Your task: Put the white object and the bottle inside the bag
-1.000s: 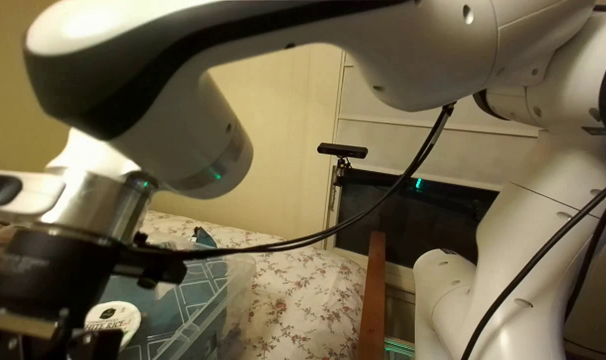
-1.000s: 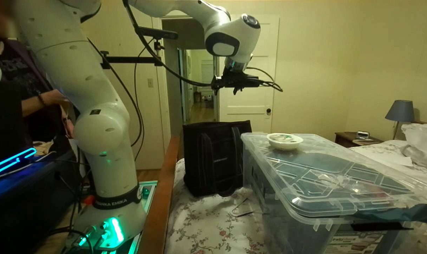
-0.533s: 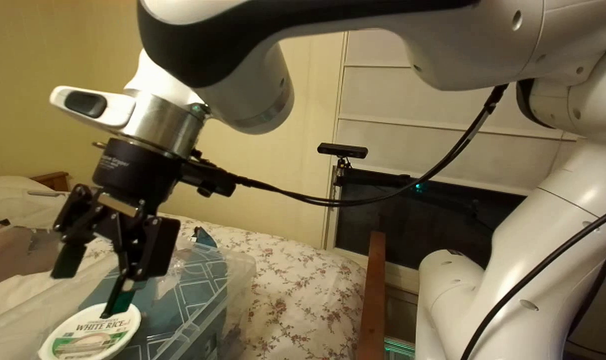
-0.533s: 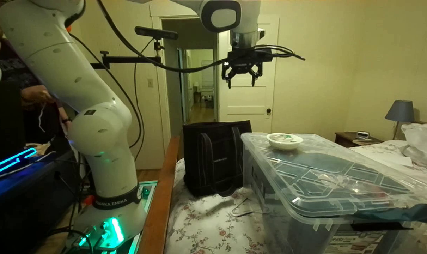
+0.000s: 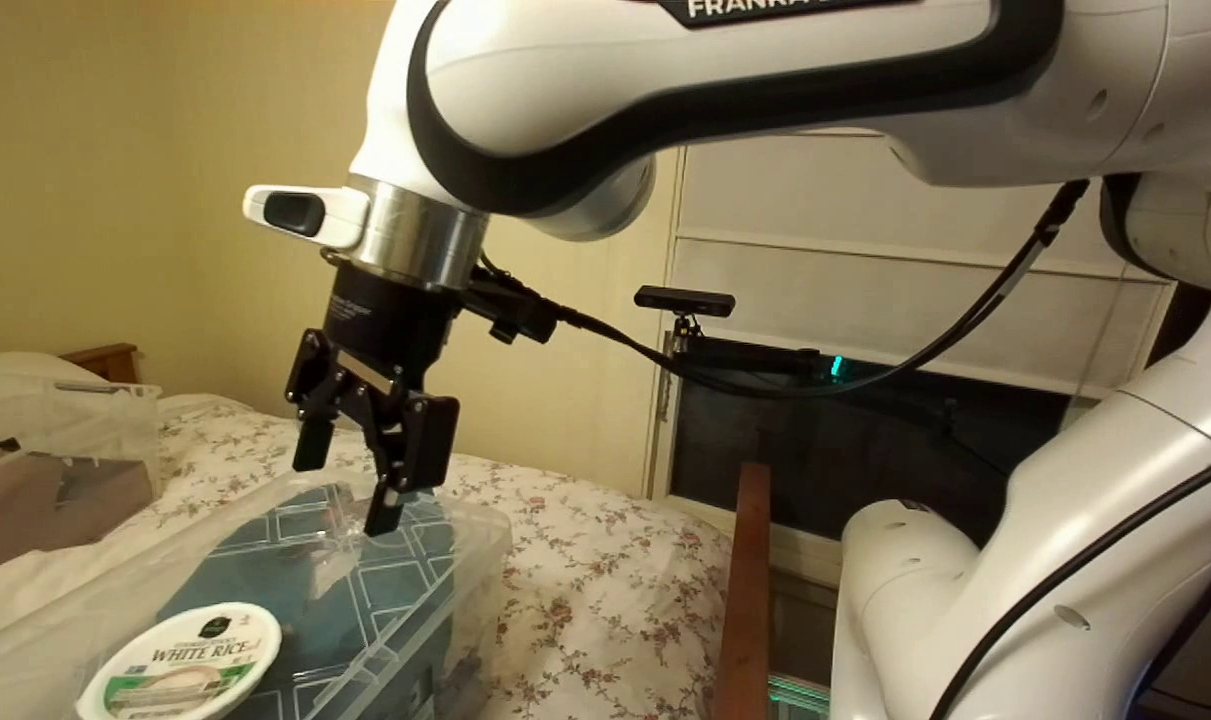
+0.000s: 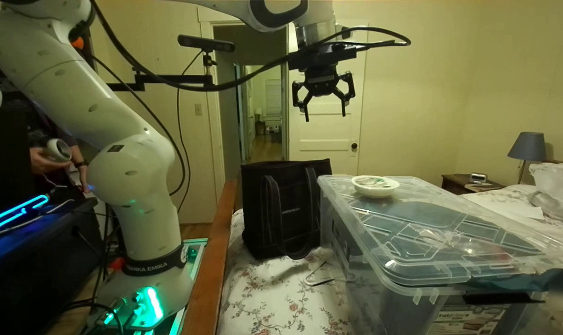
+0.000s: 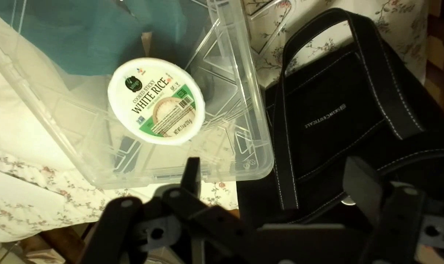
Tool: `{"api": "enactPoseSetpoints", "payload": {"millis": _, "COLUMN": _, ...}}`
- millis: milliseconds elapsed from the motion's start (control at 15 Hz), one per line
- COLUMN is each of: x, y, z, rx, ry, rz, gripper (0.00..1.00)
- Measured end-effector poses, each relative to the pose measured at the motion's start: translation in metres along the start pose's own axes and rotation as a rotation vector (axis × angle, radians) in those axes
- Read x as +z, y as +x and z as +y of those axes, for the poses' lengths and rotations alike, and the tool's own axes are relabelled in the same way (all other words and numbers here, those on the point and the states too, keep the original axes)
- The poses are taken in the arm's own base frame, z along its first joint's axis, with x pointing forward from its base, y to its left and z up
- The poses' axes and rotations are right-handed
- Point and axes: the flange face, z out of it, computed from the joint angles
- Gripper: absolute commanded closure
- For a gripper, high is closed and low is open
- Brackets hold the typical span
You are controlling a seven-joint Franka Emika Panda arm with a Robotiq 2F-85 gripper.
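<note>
The white object is a round white rice tub with a dark logo and green label. It sits on the lid of a clear plastic box in both exterior views (image 5: pixel 185 665) (image 6: pixel 375 186) and in the wrist view (image 7: pixel 157 99). The bag is a black tote standing upright beside the box in an exterior view (image 6: pixel 283 209) and in the wrist view (image 7: pixel 328 106). A small pale piece shows near its opening; I cannot tell what it is. The bottle does not show. My gripper (image 5: pixel 347 492) (image 6: pixel 325 116) (image 7: pixel 274 161) is open and empty, pointing down, higher than tub and bag.
The clear box (image 6: pixel 383 260) has teal material under its lid and stands on a flowered bedspread (image 6: pixel 281 298). A wooden rail (image 6: pixel 211 260) runs between robot base and bed. A clear bin (image 5: pixel 75 480) stands farther along the bed. A camera on a mount (image 6: pixel 206 44) is behind.
The arm has swung back and risen in one view, bringing the gripper from the frame's lower left into full view, fingers pointing down. The tub, bag and box have not moved.
</note>
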Motion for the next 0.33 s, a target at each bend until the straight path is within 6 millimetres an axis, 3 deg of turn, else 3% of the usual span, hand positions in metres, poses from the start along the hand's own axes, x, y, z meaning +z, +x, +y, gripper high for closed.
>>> {"api": "enactPoseSetpoints", "payload": {"millis": 333, "x": 0.0015, "y": -0.0011, "z": -0.0011, "rx": 0.005, "ry": 0.002, "rz": -0.003, "gripper": 0.0}}
